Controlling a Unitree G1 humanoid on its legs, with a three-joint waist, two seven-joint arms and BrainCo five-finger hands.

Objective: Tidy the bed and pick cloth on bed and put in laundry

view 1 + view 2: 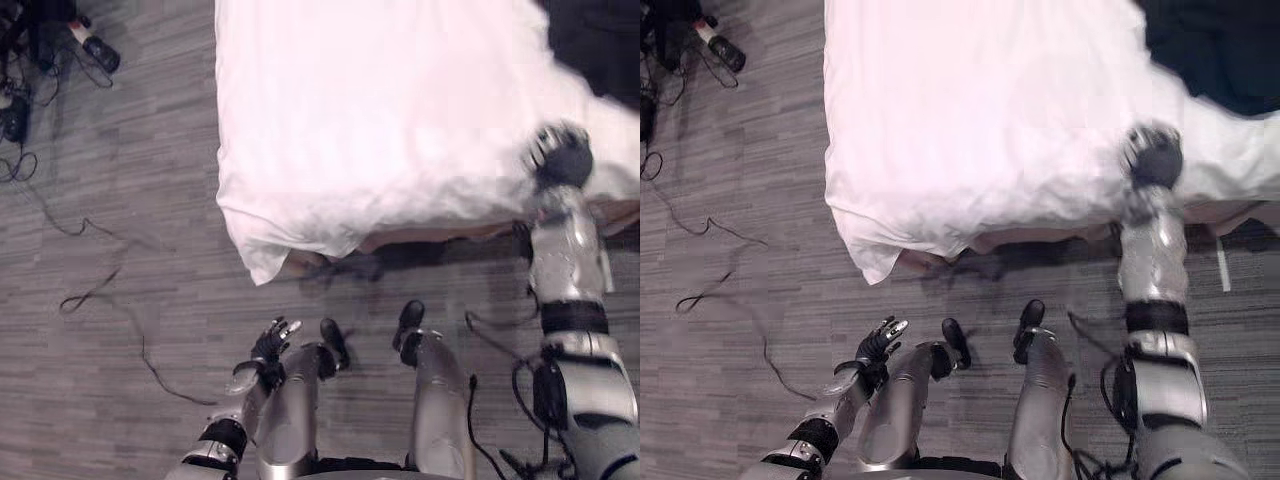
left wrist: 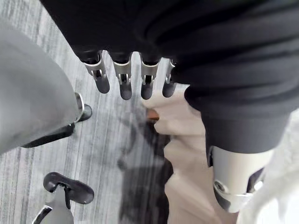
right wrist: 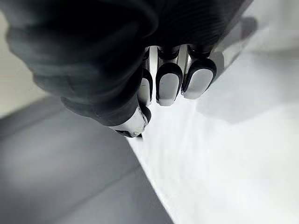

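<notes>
Two hands, and neither holds anything. My right hand is over the white sheet, close to the near edge of the bed. Its fingers are relaxed and close together, with the thumb tucked under them. The dark cloth lies on the bed beyond this hand, toward its outer side and apart from it. My left hand hangs low above the grey floor, short of the bed, fingers straight and slightly spread.
</notes>
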